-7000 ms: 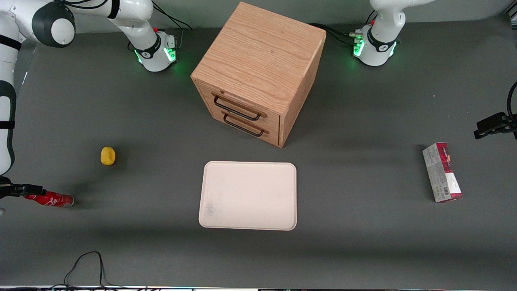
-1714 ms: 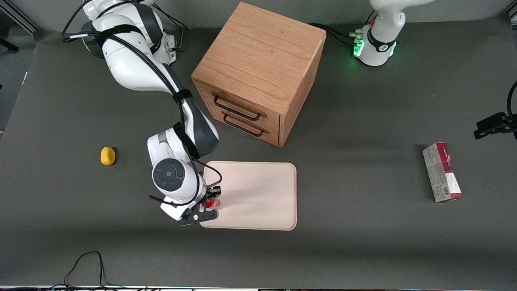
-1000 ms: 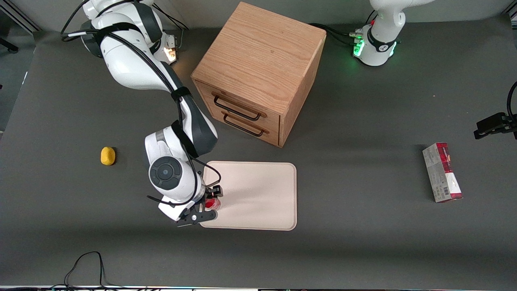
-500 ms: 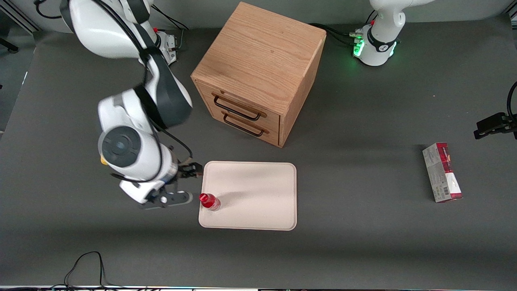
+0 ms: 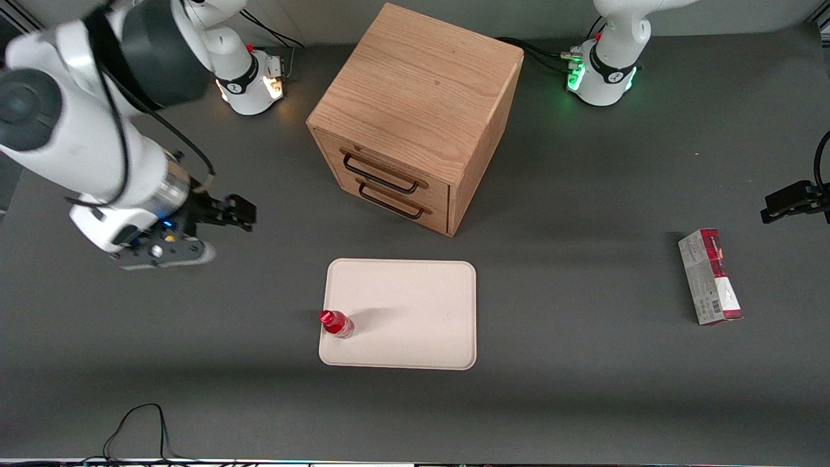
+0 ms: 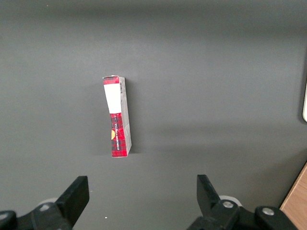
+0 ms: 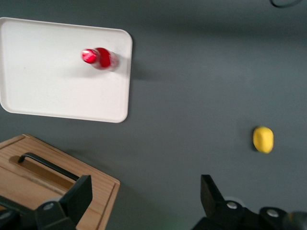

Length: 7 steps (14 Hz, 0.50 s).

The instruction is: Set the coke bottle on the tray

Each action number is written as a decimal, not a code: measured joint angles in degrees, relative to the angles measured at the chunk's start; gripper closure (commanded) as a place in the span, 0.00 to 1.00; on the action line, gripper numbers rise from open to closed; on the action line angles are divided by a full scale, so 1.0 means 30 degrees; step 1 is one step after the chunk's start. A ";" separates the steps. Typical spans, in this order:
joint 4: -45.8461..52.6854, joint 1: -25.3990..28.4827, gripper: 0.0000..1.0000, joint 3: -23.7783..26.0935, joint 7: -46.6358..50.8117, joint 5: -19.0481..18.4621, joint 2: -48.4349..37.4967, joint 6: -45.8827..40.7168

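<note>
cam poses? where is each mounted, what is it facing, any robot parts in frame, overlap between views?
Front view: high above the table, looking down at cabinet, tray, upright coke bottle; working arm and its open tool show.
Right wrist view: on the raised arm, looking down at tray, coke bottle, lemon; tool fingers show.
Left wrist view: looking down at carton; its fingers show.
Shared: front and right wrist both show tray and bottle.

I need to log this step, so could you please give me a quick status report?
Gripper open, empty, raised above the table toward the working arm's end. Coke bottle upright on the tray, near its edge. Nothing in the way.
</note>
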 measured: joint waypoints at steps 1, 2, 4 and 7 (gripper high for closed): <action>-0.0891 -0.0280 0.00 -0.0125 -0.0010 0.0001 -0.0871 0.0014; -0.1726 -0.0698 0.00 -0.0150 -0.0061 0.0002 -0.1670 0.0039; -0.3170 -0.1790 0.00 -0.0133 -0.0834 0.0008 -0.3079 0.0171; -0.4619 -0.4197 0.00 0.0379 -0.3273 0.0019 -0.4416 0.0796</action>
